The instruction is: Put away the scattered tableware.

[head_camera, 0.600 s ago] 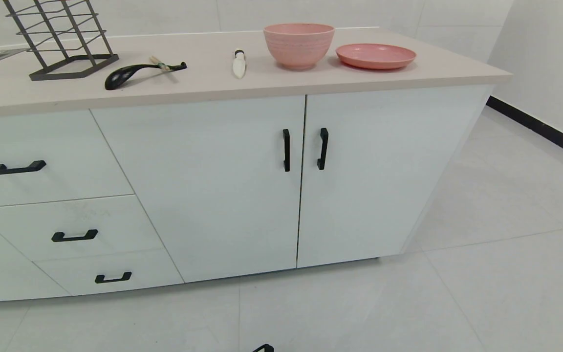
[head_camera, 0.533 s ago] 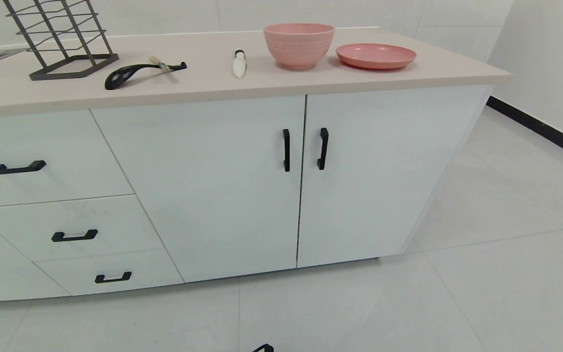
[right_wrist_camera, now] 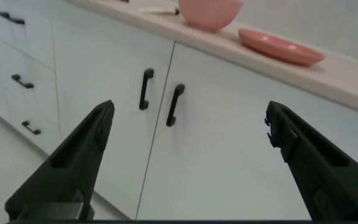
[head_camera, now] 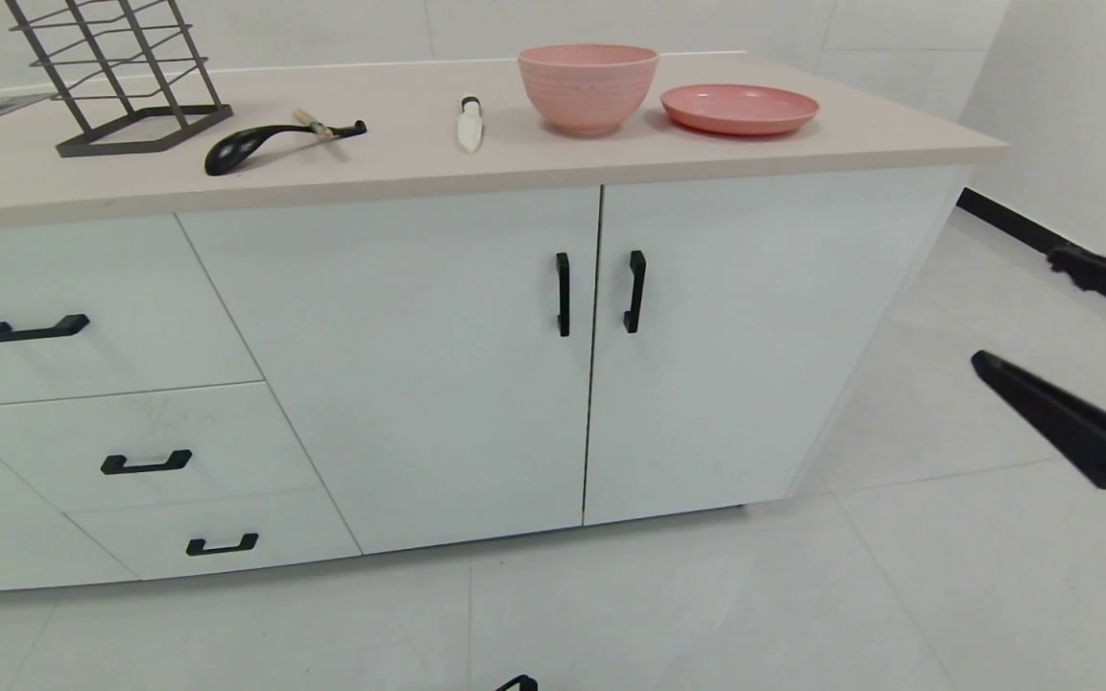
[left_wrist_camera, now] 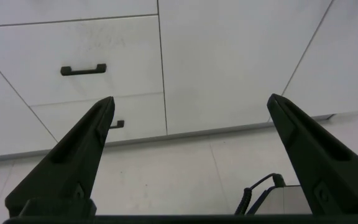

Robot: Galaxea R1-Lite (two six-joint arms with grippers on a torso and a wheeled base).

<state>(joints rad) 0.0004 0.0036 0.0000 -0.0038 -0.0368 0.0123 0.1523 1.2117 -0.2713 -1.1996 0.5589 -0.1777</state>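
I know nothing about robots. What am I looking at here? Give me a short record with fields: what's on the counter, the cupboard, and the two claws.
on the countertop: pink bowl, pink plate beside it, small white utensil, black spoon, wire rack
cupboard doors: both shut
drawers: all three shut
right gripper: open, empty, below counter height, off the cabinet's right side
left gripper: open, empty, low, facing the drawers
put away: nothing yet

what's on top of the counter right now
On the countertop: a wire rack, a black ladle lying across a thin wooden stick, a small white knife, a pink bowl and a pink plate. The bowl's inside is hidden by its wall.
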